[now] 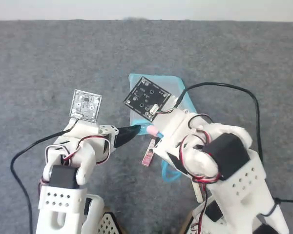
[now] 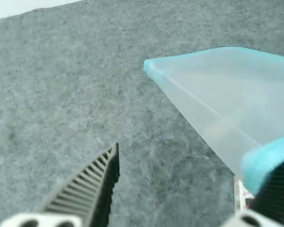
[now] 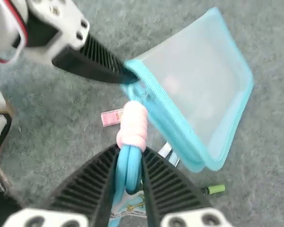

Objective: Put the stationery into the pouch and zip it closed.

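Near the middle of the grey tabletop [image 1: 39,58] we see the translucent, teal-edged pouch [image 1: 175,84]. Our right claw [image 3: 131,156] is clamped on its blue zipper loop [image 3: 128,172], just below a pink bead [image 3: 132,124]. Our left claw [image 2: 196,160] stands apart, one finger touching the pouch's near-left end. A pink stationery piece [image 1: 147,156] lies just nearer.

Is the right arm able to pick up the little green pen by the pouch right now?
Probably not yet. The right gripper is shut on the blue loop, so it is full. The green pen lies uncovered on the mat beside the pouch.
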